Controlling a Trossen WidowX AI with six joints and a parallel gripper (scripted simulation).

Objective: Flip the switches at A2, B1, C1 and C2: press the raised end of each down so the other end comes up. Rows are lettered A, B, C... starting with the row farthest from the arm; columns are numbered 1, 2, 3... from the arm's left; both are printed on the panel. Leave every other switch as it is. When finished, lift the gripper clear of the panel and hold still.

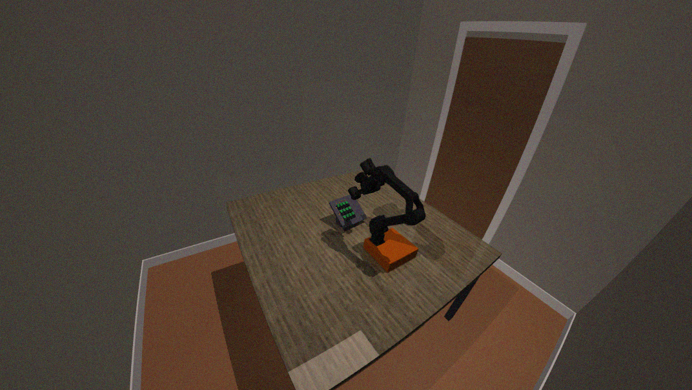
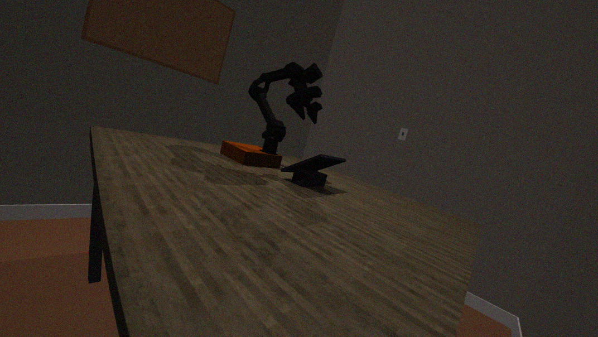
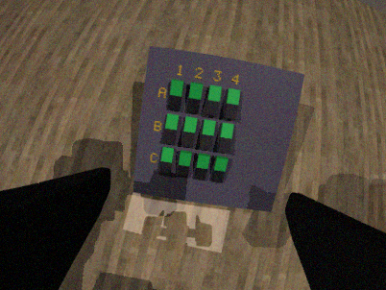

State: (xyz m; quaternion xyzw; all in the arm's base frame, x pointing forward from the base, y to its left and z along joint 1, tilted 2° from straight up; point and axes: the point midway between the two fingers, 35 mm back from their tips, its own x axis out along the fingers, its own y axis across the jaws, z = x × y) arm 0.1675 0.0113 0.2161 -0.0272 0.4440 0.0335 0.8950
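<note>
The dark panel (image 1: 357,208) (image 2: 313,162) (image 3: 269,120) is tilted on a stand. Its switches are green on the far half and black on the near half. In the wrist view, switches B1 (image 3: 172,121) and C1 (image 3: 167,155) show brighter green; switches A2 (image 3: 195,91) and C2 (image 3: 184,158) show darker green. A1, C3 and C4 look darker too; A3, A4 and the rest of row B look brighter. Which ends are raised is hard to tell. My gripper (image 2: 309,120) (image 3: 201,191) is open and empty, high above the panel.
The orange base block (image 1: 394,249) (image 2: 261,159) carries the arm on the wooden table (image 1: 300,271) (image 2: 251,251). A pale patch (image 3: 134,216) lies by the panel's near edge in the wrist view. Arm shadows fall around the panel and on its near edge.
</note>
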